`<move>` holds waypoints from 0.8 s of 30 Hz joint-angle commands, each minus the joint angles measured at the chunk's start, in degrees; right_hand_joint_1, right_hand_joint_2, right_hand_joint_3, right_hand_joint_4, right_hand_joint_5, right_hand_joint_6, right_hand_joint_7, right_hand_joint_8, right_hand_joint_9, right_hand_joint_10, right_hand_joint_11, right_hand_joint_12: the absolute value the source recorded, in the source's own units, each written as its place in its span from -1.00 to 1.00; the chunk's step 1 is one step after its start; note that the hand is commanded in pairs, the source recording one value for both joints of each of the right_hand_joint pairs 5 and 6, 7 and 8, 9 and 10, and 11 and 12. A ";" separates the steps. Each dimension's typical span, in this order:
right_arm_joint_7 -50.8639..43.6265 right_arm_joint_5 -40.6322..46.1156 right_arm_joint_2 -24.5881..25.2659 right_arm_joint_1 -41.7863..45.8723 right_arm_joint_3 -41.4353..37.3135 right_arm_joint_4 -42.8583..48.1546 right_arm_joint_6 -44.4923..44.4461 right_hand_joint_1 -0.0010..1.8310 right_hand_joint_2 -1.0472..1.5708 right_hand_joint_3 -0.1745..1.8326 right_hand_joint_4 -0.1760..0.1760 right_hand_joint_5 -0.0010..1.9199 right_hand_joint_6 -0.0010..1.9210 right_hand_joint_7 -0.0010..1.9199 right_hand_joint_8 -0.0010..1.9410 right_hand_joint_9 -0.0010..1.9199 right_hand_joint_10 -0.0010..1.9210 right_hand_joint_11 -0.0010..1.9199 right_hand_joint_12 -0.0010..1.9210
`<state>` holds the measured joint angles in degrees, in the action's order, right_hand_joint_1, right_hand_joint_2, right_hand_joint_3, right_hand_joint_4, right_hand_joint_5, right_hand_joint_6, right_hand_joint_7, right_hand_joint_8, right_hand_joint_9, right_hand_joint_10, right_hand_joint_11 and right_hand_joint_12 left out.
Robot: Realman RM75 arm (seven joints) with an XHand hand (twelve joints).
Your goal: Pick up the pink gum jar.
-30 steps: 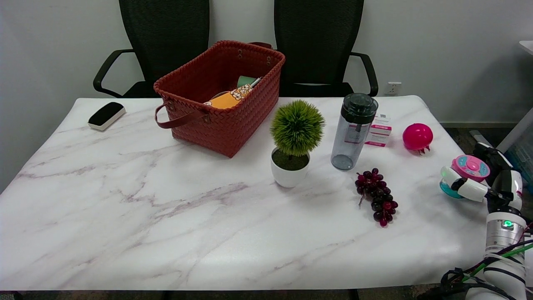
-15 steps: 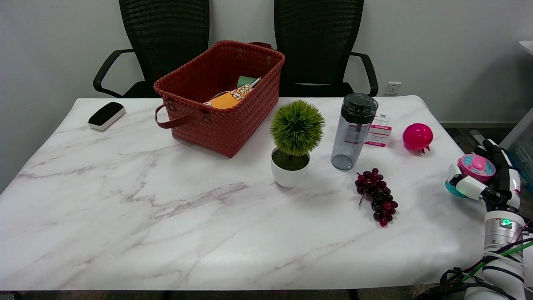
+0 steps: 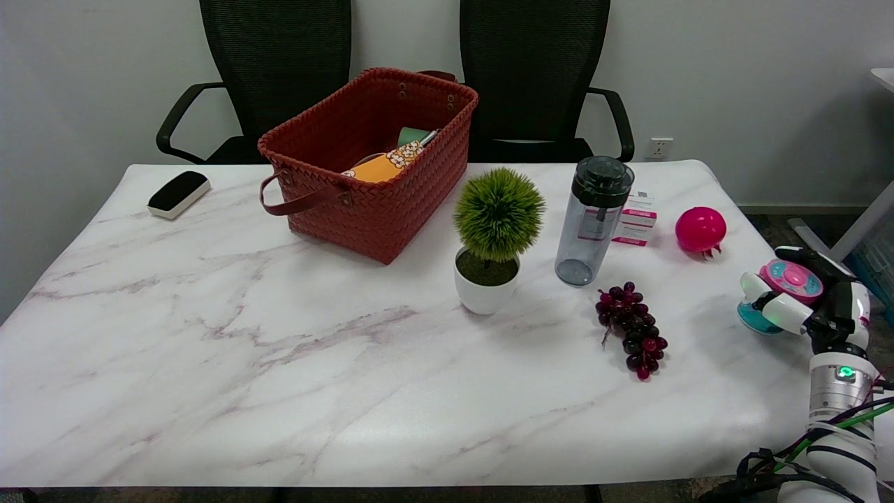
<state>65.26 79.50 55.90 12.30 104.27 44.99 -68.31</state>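
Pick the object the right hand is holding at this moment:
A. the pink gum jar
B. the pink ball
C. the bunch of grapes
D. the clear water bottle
A. The right hand has its fingers wrapped around the pink gum jar at the table's right edge; the other three things stand apart from it, untouched.

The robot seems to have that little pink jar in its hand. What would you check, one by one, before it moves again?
1. Right hand wraps the pink-lidded gum jar with teal base: ok.
2. Jar upright: ok, slightly tilted.
3. Jar lifted off the white marble table: cannot tell.
4. Firmness of grip: cannot tell.
5. Bunch of dark red grapes apart from the hand: ok.
6. Round magenta ball apart from the hand: ok.
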 commanded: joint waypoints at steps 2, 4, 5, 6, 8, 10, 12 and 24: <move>0.06 -0.10 0.02 -0.23 0.08 0.24 0.14 0.48 0.42 -0.29 0.00 -0.07 -0.07 0.26 0.24 0.23 0.22 -0.01 -0.01; 0.06 -0.10 -0.06 -0.31 0.03 0.35 0.14 0.48 0.41 -0.29 0.00 -0.07 -0.07 0.27 0.25 0.23 0.23 -0.01 -0.01; 0.06 -0.10 -0.12 -0.51 0.12 0.39 0.03 0.48 0.41 -0.29 0.00 -0.07 -0.07 0.27 0.26 0.24 0.24 0.00 -0.01; 0.06 -0.10 -0.14 -0.69 0.16 0.40 -0.13 0.48 0.42 -0.29 0.00 -0.07 -0.07 0.28 0.26 0.24 0.24 0.00 0.00; 0.06 -0.55 -0.30 -1.13 0.16 0.77 -0.26 0.48 0.42 -0.29 0.00 -0.06 -0.06 0.28 0.27 0.24 0.24 0.00 0.00; 0.06 -1.62 -0.44 -1.46 -0.14 1.39 -0.26 0.48 0.42 -0.29 0.00 -0.06 -0.06 0.28 0.27 0.24 0.24 0.01 0.00; 0.06 -2.83 -0.52 -1.92 -0.43 2.01 -0.31 0.48 0.42 -0.29 0.00 -0.06 -0.06 0.29 0.27 0.25 0.24 0.01 0.01; -0.50 -10.28 -0.94 -3.65 -5.12 8.34 0.20 0.48 0.47 -0.30 0.00 -0.06 -0.06 0.30 0.28 0.26 0.26 0.02 0.02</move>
<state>65.24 76.47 55.44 10.56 103.46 47.52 -68.26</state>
